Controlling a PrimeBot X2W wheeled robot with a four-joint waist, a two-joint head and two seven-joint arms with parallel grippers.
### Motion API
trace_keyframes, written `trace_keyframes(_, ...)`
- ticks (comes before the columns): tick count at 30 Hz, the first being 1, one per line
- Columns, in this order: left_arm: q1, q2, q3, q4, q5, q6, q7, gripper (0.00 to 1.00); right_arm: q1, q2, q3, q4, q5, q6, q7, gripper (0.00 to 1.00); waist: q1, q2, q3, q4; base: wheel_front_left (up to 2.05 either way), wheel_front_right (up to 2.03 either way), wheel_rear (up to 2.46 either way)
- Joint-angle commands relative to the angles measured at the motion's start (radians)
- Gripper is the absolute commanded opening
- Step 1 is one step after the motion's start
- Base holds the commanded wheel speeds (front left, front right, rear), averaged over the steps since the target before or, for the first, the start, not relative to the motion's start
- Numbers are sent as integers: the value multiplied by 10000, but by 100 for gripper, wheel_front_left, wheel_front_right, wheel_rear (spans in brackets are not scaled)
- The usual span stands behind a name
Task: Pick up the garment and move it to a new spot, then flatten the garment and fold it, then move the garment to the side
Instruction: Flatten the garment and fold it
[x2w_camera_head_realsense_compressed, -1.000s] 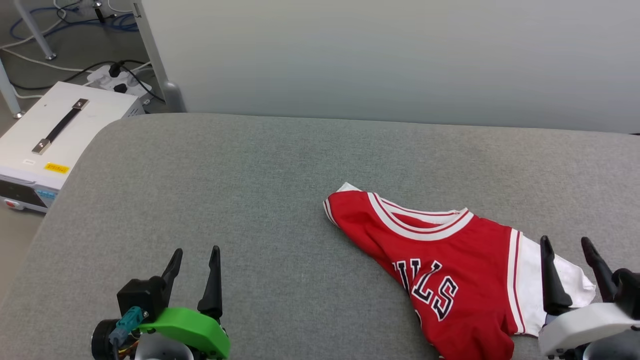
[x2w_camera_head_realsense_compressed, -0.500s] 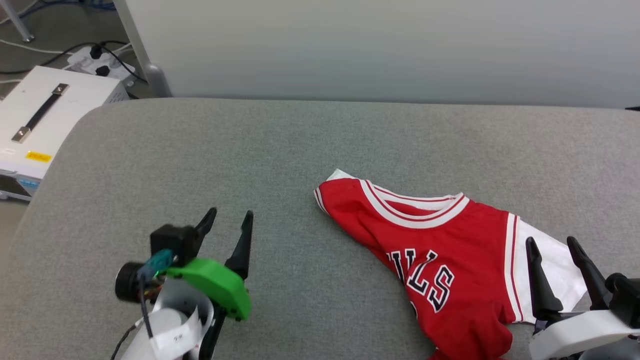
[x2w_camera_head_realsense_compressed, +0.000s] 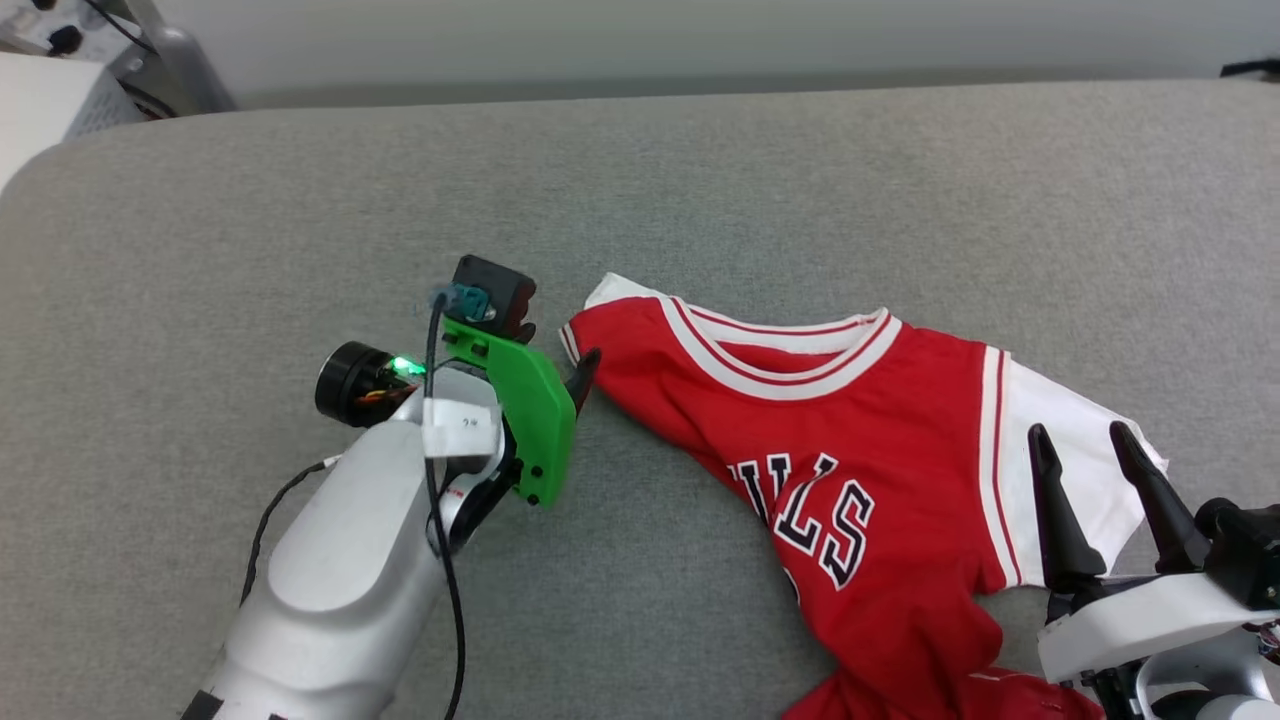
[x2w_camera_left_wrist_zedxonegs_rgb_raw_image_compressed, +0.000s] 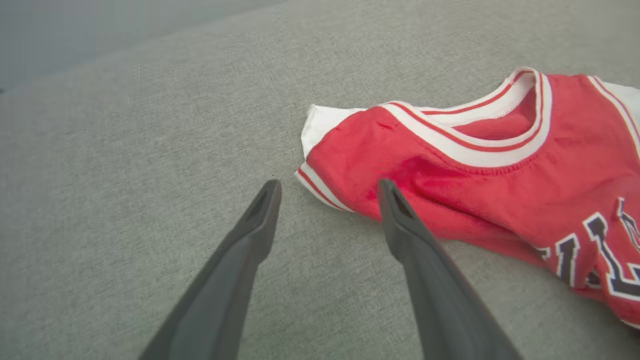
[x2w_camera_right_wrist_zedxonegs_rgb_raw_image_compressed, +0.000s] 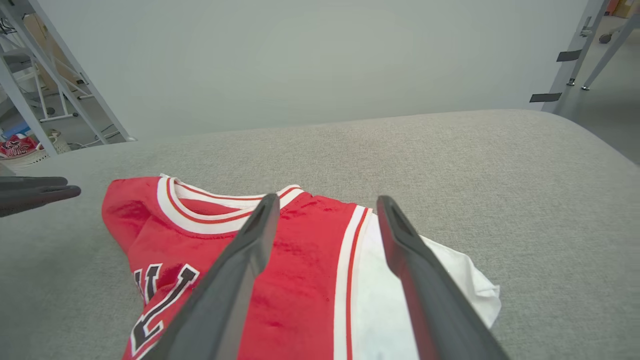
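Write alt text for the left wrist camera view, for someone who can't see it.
A red jersey T-shirt with a red-and-white striped collar lies rumpled on a grey fabric surface. The open left tool points at its near shoulder, one dark finger tip overlapping the red cloth, the other over bare grey fabric.

One red, white-sleeved jersey T-shirt (x2w_camera_head_realsense_compressed: 900, 400); two dark-fingered grippers, left gripper (x2w_camera_left_wrist_zedxonegs_rgb_raw_image_compressed: 328, 184) and right gripper (x2w_camera_head_realsense_compressed: 1077, 430); one grey fabric-covered table (x2w_camera_head_realsense_compressed: 700, 180).

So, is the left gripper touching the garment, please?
No. In the left wrist view one fingertip of the left gripper overlaps the garment, but is held above it.
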Motion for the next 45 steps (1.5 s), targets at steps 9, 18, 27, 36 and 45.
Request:
trace_keyframes(9,-1345,154,-645,1943,-314,-225,1386,100,-493,-17,-1,290,326,-9,-222,100,0,-1,1027,-1186,0,0,0)
trace_keyframes(18,-1234,222,-1063,3211,-793,-268,2307,0,-549,-17,-61,665,628,-9,-425,100,0,-1,963,-1339,0,0,0)
trace_keyframes(27,-739,1182,-628,2022,-521,156,118,0,-369,-17,-396,884,736,-9,-218,100,0,-1,15,-597,0,0,0)
trace_keyframes(36,2954,2462,428,-2096,-1229,2082,61,0,75,-16,-730,870,634,-9,132,100,0,-1,-1008,488,0,0,0)
trace_keyframes(45,5832,1626,440,-2554,-2152,2854,-417,0,186,-16,-812,462,366,-9,460,100,0,-1,-1257,789,0,0,0)
